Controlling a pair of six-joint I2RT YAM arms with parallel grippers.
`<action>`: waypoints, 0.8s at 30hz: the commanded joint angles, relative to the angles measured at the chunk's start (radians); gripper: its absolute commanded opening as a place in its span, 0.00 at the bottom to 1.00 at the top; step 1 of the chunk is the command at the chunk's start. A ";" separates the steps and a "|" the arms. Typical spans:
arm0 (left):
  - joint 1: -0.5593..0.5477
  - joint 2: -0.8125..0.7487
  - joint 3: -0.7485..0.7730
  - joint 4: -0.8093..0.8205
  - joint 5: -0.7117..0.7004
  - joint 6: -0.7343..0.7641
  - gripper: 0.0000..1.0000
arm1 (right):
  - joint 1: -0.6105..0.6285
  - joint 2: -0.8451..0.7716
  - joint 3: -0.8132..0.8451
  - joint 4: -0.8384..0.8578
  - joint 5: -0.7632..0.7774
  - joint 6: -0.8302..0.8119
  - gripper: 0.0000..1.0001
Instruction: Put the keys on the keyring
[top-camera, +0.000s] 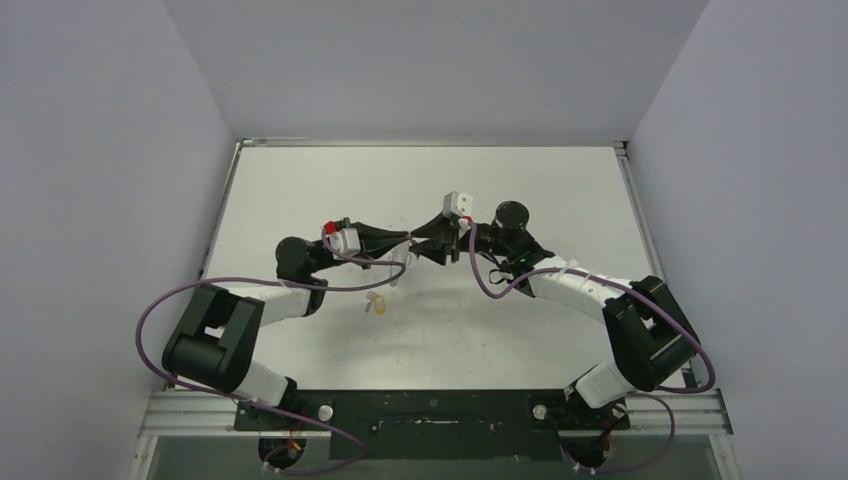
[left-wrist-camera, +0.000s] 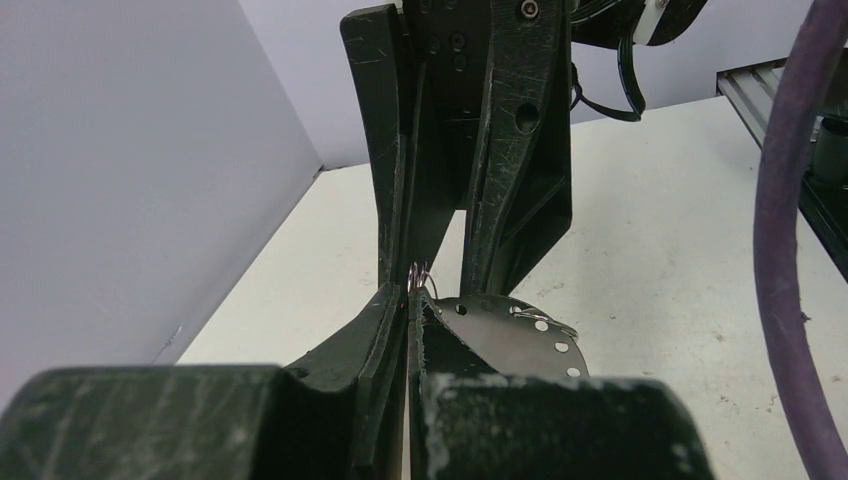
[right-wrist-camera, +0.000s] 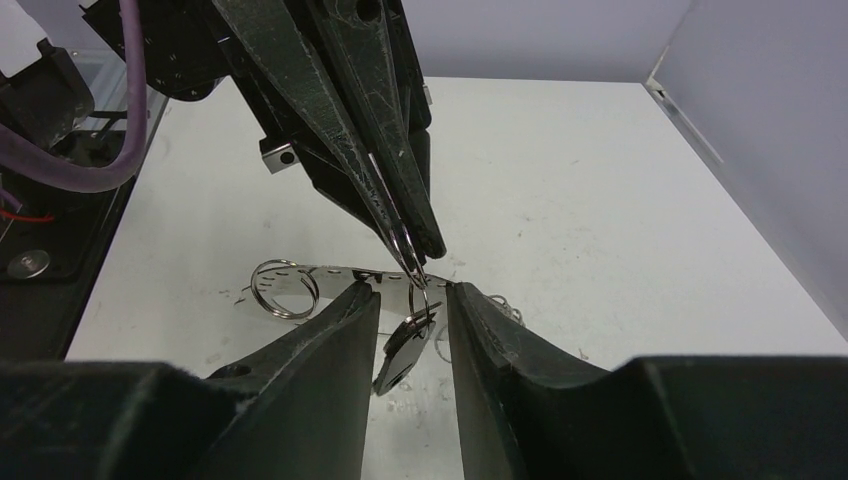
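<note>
My left gripper (left-wrist-camera: 413, 293) is shut on a small wire ring (right-wrist-camera: 420, 297), held above the table. From that ring hangs the black-headed key (right-wrist-camera: 405, 350). My right gripper (right-wrist-camera: 410, 292) faces the left one tip to tip, its jaws open on either side of the hanging key with a gap on each side. The keyring (left-wrist-camera: 520, 335) is a silvery curved piece with a row of small holes. It hangs above the table by both tips, and the right wrist view shows it as a strip (right-wrist-camera: 335, 274). The yellow-headed key (top-camera: 378, 305) lies alone on the table nearer the arm bases.
A loose split ring (right-wrist-camera: 283, 290) rests at the keyring's end, and some thin wire rings (right-wrist-camera: 500, 305) lie beside my right finger. A purple cable (left-wrist-camera: 790, 250) hangs close on the right of the left wrist view. Grey walls (top-camera: 120, 150) enclose the white table (top-camera: 560, 180).
</note>
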 joint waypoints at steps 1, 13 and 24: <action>-0.015 -0.021 -0.006 0.050 0.012 -0.020 0.00 | 0.006 -0.042 0.010 0.110 0.006 -0.016 0.36; -0.015 -0.028 -0.011 0.048 0.007 -0.021 0.00 | 0.001 -0.054 0.007 0.091 0.012 -0.035 0.17; -0.015 -0.037 -0.020 0.047 -0.004 -0.019 0.00 | -0.018 -0.090 -0.007 0.010 0.013 -0.076 0.00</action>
